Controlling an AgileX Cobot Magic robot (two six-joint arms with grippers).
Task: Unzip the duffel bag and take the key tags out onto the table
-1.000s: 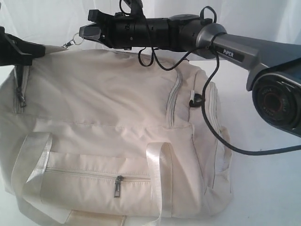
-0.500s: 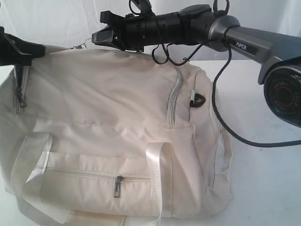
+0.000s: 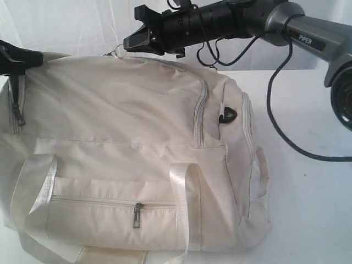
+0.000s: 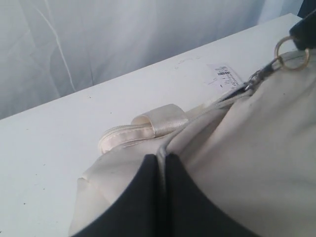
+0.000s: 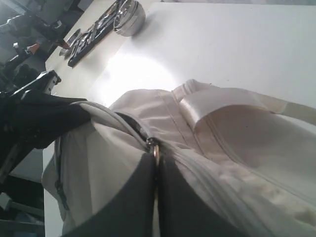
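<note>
The cream duffel bag fills the table, front zip pocket toward the camera. My left gripper is shut on a fold of fabric at the bag's top left end. My right gripper reaches across over the bag's top and is shut on the metal ring pull of the top zipper. That ring also shows in the left wrist view. A dark slit lies along the zipper behind the pull. The key tags are hidden.
The right arm's black cable trails over the table to the right of the bag. A white paper label lies by the bag's far side. A metal bowl and dark items sit on a far surface.
My right gripper has moved right along the bag's top, drawing the ring pull with it. The left gripper has kept its hold at the left end.
</note>
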